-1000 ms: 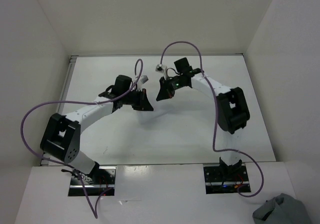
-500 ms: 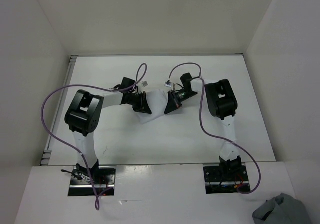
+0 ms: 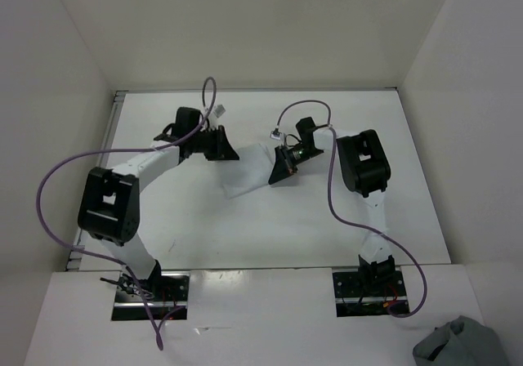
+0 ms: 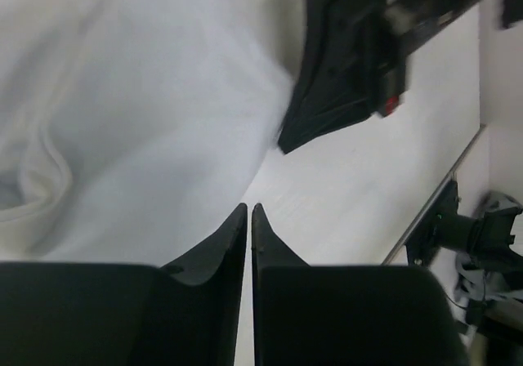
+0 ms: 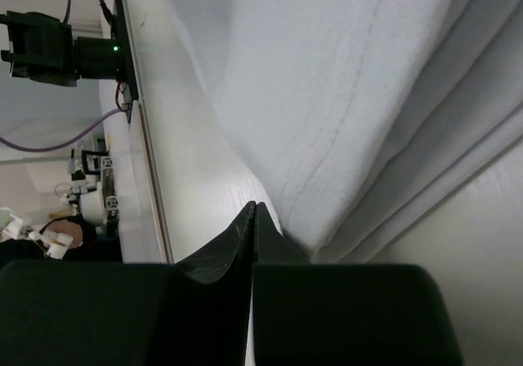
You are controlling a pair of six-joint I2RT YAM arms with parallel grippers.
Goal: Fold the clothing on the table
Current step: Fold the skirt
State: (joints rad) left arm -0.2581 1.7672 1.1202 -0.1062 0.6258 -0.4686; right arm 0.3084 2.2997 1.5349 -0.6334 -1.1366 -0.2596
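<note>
Lying between the left gripper (image 4: 249, 209) and right gripper (image 5: 255, 207) is the clothing (image 3: 249, 173).

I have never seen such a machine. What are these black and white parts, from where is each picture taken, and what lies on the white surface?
These are two robot arms bolted at the near edge of a white table. The wide picture looks down from above and behind them; the other two come from a camera on each wrist, so the dark wedges below are that arm's own fingers. A small white garment lies rumpled between the arms. The left gripper shows a thin gap and holds nothing. The right gripper is shut, its tips at the garment's edge; whether it pinches fabric I cannot tell.
</note>
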